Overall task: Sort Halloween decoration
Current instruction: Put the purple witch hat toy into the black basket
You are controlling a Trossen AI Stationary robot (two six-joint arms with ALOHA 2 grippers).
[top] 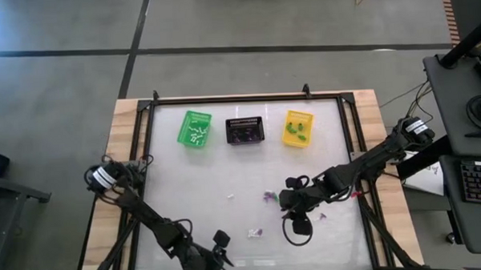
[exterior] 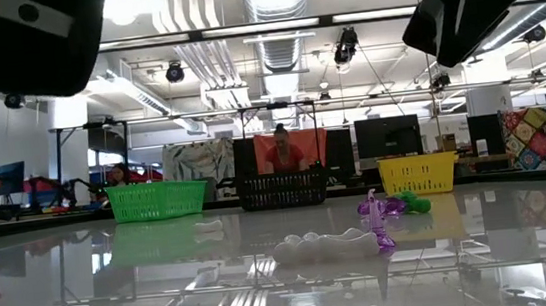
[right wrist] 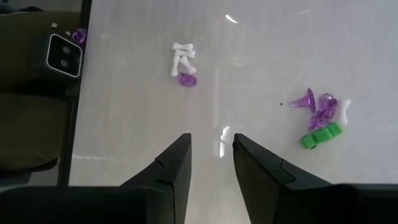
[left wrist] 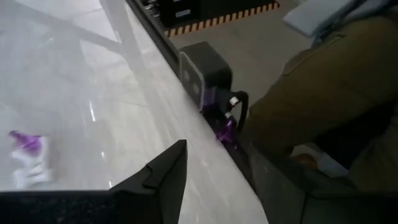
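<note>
Tiny white, purple and green trinkets lie scattered on the glossy white table. One small group of white bones with a purple piece [right wrist: 183,62] lies near the table's near edge [top: 254,231]. A purple and green cluster [right wrist: 320,118] lies by my right gripper [top: 268,196]. My right gripper [right wrist: 211,142] hovers open above bare table between these two groups, touching nothing. My left gripper [left wrist: 214,155] moves part open near the near edge [top: 220,241]; the white and purple group [left wrist: 28,158] shows beside it.
Three small baskets stand in a row near the far edge: green [top: 194,128], black [top: 245,131], yellow [top: 298,127], each with trinkets inside. A single white piece [top: 228,197] lies mid-table. The low camera [right wrist: 64,55] sits at the near edge. A person's olive clothing [left wrist: 323,81] shows beyond it.
</note>
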